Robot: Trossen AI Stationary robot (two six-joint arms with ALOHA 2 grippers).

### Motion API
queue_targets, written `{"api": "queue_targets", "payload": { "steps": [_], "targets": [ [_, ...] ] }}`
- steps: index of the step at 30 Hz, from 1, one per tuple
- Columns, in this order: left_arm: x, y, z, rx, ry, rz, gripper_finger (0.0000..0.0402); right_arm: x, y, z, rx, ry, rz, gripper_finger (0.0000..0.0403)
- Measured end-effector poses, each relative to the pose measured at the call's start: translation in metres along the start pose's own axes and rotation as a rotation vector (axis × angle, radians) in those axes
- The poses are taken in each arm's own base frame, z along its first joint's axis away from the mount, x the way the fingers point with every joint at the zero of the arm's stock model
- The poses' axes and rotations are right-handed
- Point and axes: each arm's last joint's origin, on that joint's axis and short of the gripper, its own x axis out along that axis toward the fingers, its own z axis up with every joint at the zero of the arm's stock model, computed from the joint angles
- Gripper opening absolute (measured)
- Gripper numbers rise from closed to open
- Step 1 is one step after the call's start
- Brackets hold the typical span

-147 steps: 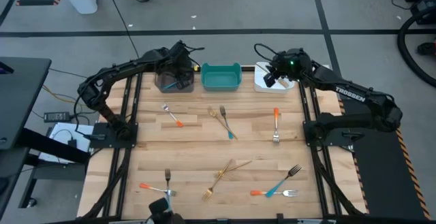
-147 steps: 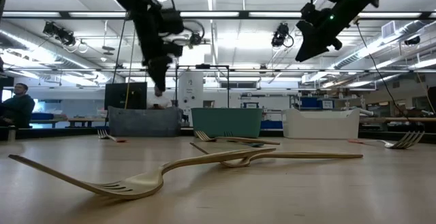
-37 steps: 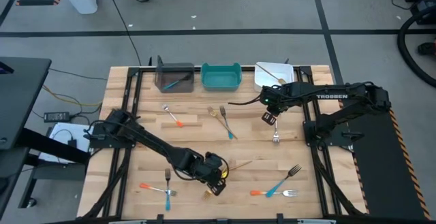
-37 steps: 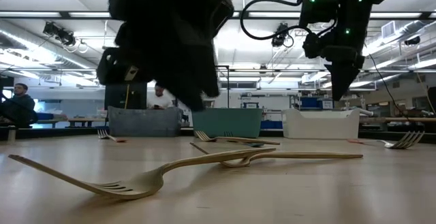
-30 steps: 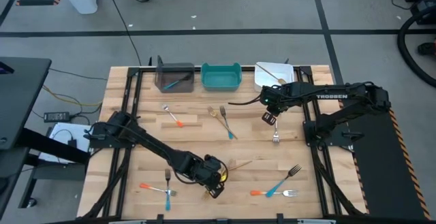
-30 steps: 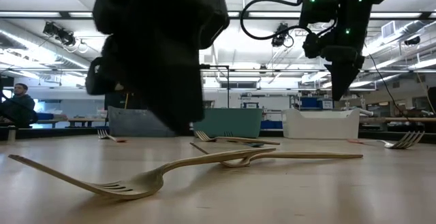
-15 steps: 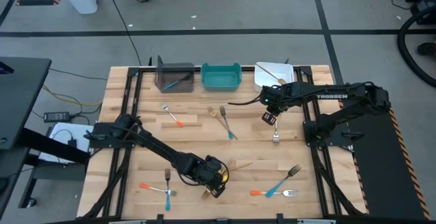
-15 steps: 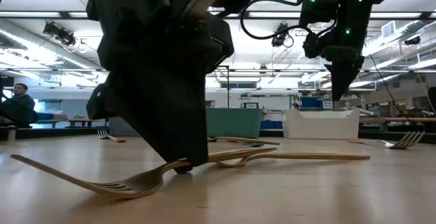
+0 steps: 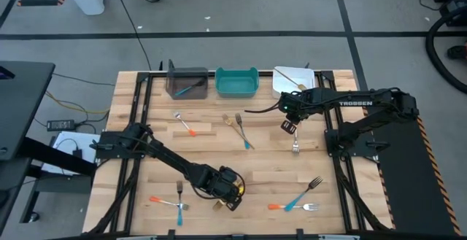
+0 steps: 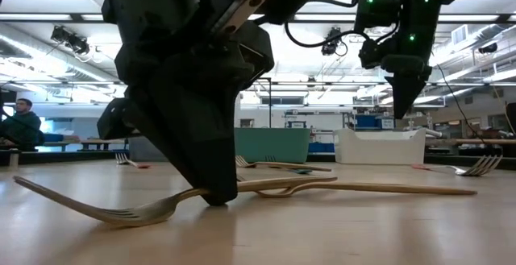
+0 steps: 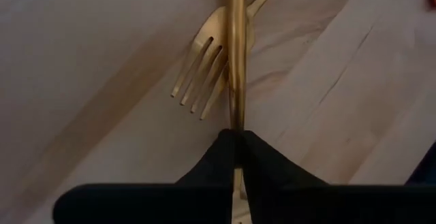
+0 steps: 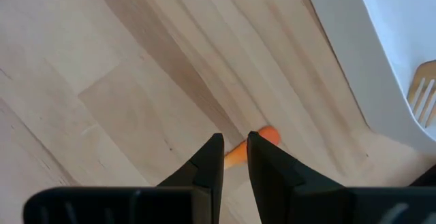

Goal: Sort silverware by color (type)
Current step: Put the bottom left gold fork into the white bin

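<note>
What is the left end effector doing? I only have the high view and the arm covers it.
Observer: The left wrist view shows the left end effector shut on the shaft of a gold fork.
Operator: Anything under it?
Observer: A second gold fork lies crossed beneath it.
Operator: Right side?
Observer: The low view shows the right end effector hanging well above the table. Its fingers are slightly apart and hold nothing, with the orange fork handle below.
</note>
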Motion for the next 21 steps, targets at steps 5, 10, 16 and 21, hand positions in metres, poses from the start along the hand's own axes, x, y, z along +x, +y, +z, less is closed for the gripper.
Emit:
{"api": "queue_targets", "payload": {
  "steps": [5, 10, 16, 21],
  "targets": [
    [-0.006, -0.005, 0.002, 0.016, -0.012, -0.054, 0.0019, 0.0, 0.0, 0.0, -0.007, 0.0, 0.0, 0.0073],
    [-0.031, -0.008, 0.005, 0.022, -0.034, -0.08, 0.0019, 0.0, 0.002, 0.001, -0.012, 0.007, 0.069, 0.0073],
    [-0.085, -0.008, 0.025, -0.021, -0.117, -0.111, 0.0019, -0.004, 0.009, 0.006, -0.064, -0.029, 0.266, 0.0073],
    [-0.126, 0.014, 0.054, -0.044, -0.202, -0.024, 0.0019, -0.021, 0.014, 0.014, -0.132, -0.179, 0.52, 0.0073]
  ]
}}
